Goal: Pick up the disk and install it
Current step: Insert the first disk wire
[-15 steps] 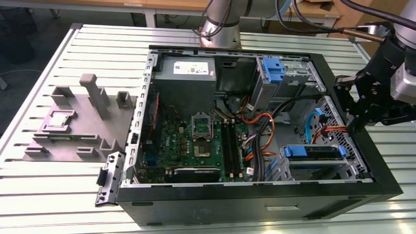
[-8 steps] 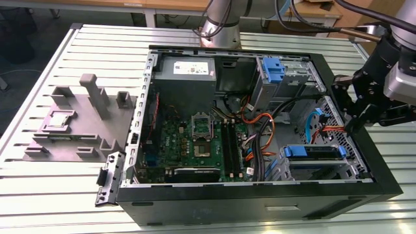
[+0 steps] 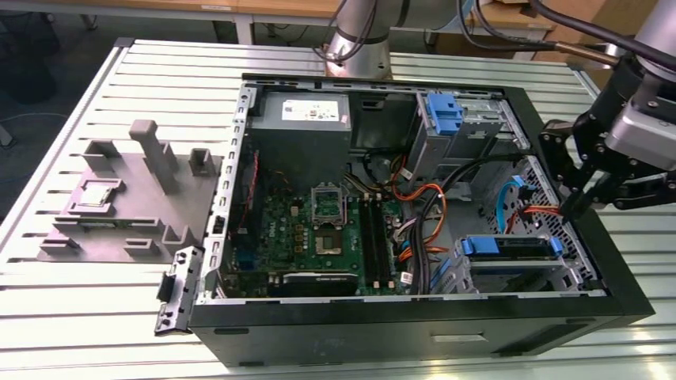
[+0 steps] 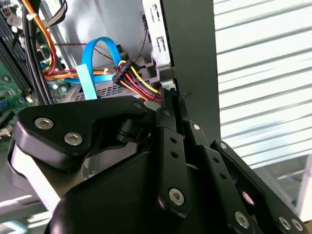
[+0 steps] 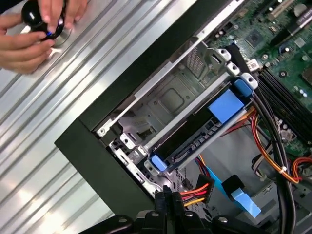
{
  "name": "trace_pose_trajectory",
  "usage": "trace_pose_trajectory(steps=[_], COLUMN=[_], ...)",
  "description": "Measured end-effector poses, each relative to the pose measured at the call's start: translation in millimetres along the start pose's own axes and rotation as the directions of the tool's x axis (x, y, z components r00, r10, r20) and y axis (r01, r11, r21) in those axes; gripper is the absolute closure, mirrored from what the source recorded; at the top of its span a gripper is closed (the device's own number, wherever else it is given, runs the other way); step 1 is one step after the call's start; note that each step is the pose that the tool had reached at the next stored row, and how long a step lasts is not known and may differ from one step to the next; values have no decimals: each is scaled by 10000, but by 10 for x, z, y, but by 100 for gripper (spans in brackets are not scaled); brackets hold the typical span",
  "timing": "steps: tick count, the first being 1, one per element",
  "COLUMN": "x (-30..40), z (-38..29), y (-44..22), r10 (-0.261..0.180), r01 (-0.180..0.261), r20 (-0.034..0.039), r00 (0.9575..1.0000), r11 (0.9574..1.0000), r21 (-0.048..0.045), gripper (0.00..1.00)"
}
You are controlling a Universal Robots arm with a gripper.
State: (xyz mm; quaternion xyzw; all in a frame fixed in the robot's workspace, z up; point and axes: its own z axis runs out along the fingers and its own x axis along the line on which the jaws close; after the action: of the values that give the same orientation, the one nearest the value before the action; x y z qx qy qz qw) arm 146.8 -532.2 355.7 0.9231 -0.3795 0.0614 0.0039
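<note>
Slatted metal desk (image 3: 95, 317), spanning the exterior view; carries all below. Open computer case (image 3: 423, 332), centre to right of that frame, side panel off, motherboard (image 3: 317, 229) in its middle. Grey fixture block (image 3: 116, 206), left of frame, well apart from the work. The disk (image 3: 507, 247), lower right inside the case, seated in a drive cage with blue rails at its ends; long axis runs across the frame in the exterior view, diagonally in the first wrist view (image 5: 214, 122). Claw (image 3: 584, 202), at right edge of frame above the case wall, just up and right of the disk; fingers pressed together, holding nothing. A person's hands (image 5: 34, 29) on the desk, upper left of the first wrist view.
</note>
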Motion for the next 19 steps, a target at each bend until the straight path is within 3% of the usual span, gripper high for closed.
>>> trace_pose_trajectory(steps=[4, 9, 11, 15, 19], x=[-4, -37, -40, -41, -43], z=[1, -1, 3, 12, 23], y=[1, 34, 36, 37, 37], r10=[573, 598, 813, 1538, 2254], r01=[-573, -599, -814, -1539, -2256], r20=[-27, -27, -38, -78, -123], r00=[9984, 9982, 9967, 9881, 9742], r11=[9983, 9982, 9966, 9879, 9739], r21=[-68, -71, -95, -179, -257], gripper=[83, 83, 83, 83, 83])
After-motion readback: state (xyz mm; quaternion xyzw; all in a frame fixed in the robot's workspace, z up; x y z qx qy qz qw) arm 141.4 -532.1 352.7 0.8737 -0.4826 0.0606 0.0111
